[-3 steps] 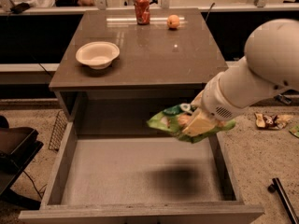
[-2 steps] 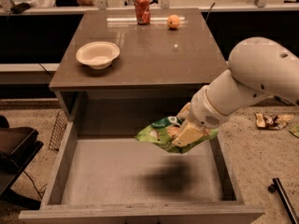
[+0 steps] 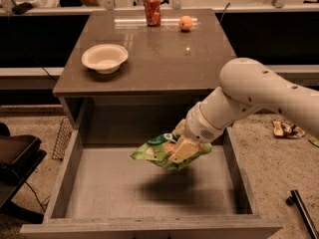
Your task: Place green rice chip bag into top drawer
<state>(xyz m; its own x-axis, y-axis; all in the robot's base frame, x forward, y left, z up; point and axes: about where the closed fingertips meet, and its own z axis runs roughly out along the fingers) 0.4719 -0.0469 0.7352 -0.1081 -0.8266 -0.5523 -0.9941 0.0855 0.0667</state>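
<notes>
The green rice chip bag [image 3: 158,152] is a crumpled bright green foil bag, held in the air over the middle of the open top drawer [image 3: 99,183]. My gripper [image 3: 180,150] is opening at the bag's right side and hangs just above the drawer's pale grey bottom, where the bag casts a shadow. My white arm [image 3: 259,93] comes in from the right, over the drawer's right wall. The drawer is pulled fully out from under the brown table top.
On the table top [image 3: 154,59] stand a white bowl [image 3: 104,58] at the left, a red soda can [image 3: 152,9] and an orange fruit [image 3: 186,22] at the back. A dark chair [image 3: 12,168] is at the left. Litter [image 3: 286,129] lies on the floor at right.
My gripper has carried the bag leftward and lower, from the drawer's right side toward its middle. The arm has swung in over the drawer.
</notes>
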